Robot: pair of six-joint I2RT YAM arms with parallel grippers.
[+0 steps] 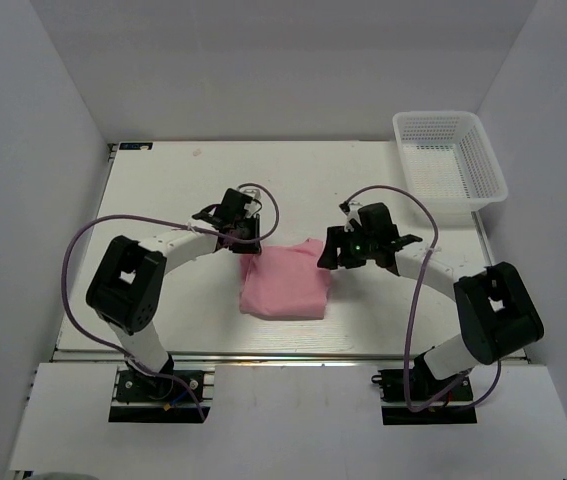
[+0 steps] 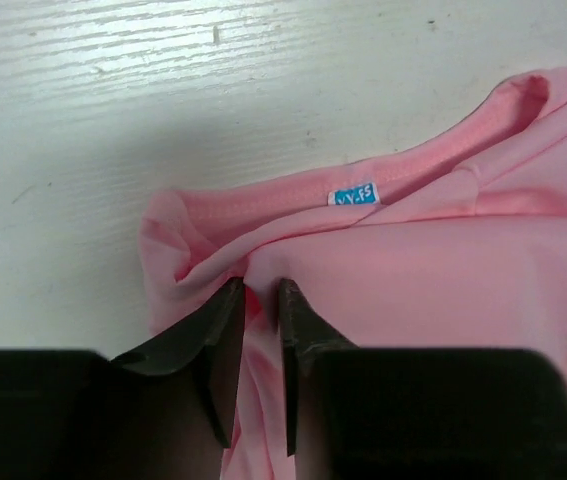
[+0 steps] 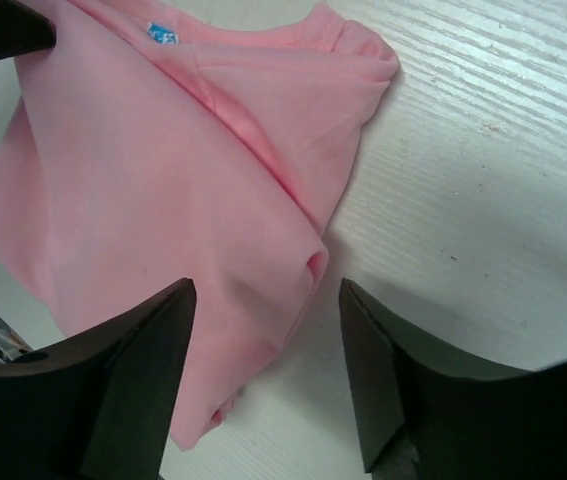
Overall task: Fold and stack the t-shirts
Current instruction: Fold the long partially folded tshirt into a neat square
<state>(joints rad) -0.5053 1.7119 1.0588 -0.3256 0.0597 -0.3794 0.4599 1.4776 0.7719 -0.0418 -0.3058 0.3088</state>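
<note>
The left gripper is clenched narrowly on a fold of the pink t-shirt, while the right gripper hangs wide open over its far right corner.

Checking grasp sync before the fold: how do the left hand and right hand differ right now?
The left hand has its jaws nearly together, pinching a fold of the t-shirt near the collar. The right hand has its jaws wide and grips nothing. The left hand is at the t-shirt's far-left corner, the right hand at its far-right side. Shared: both sit low at the same pink t-shirt.
</note>
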